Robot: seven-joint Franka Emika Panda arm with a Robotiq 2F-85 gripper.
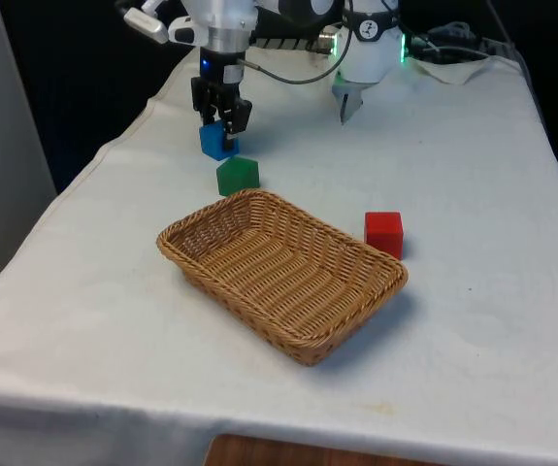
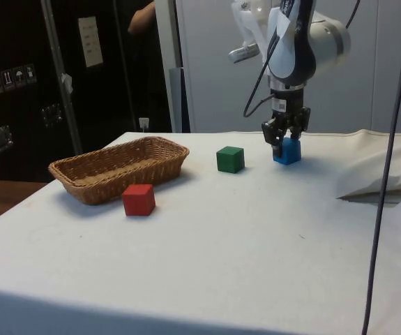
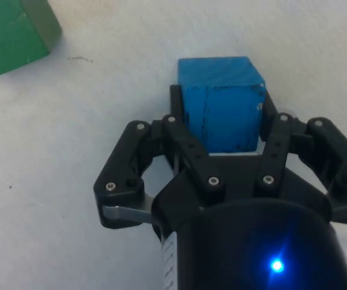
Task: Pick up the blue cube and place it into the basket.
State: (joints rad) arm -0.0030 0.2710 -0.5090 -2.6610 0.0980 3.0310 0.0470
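cube (image 3: 221, 103) between the jaws, on the table (image 1: 473, 175) | second cube (image 1: 238, 175) just beside the jaws | basket (image 1: 376, 291) farther | third cube (image 1: 383, 233) beside the basket

White arm (image 2: 305, 42), black gripper (image 3: 221, 130)
Rounded white shells carried dark joint bands; a thin cable looped beside the wrist; silver screws studded the linkages.

White-clothed table (image 2: 256, 237); dark cabinets (image 2: 19, 91) behind.

Lab — clothed table (image 1: 473, 175), dark cabinets (image 2: 19, 84), cables (image 2: 388, 139)
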